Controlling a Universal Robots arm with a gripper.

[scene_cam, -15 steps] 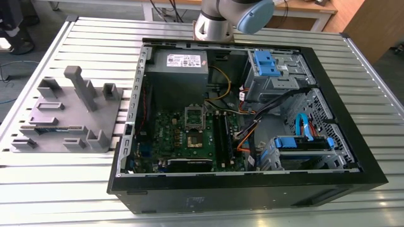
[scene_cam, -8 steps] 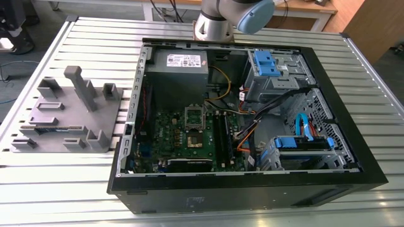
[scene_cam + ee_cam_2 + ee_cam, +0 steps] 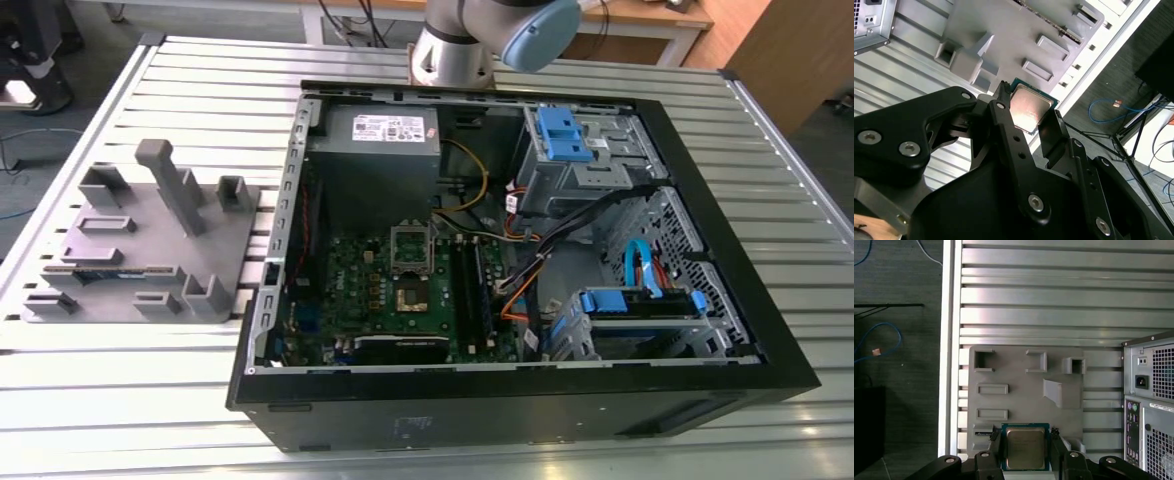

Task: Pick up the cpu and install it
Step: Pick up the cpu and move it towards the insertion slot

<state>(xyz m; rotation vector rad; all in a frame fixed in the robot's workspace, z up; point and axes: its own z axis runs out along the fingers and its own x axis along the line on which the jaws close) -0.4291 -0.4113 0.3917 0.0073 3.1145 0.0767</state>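
One cpu (image 3: 1025,449), a small flat square chip with a pale silvery-grey metal top and a thin green rim, is pinched by opposite edges between the two black fingers (image 3: 995,447) of the single gripper (image 3: 1026,442), as seen in both wrist views. It hangs by one edge of one grey plastic holder (image 3: 1024,400) lying on the slatted metal table (image 3: 1054,305). In the exterior view, one open computer case (image 3: 534,395) with one green board (image 3: 367,280) stands at the holder's right, and one arm (image 3: 454,50) rises at the far side.
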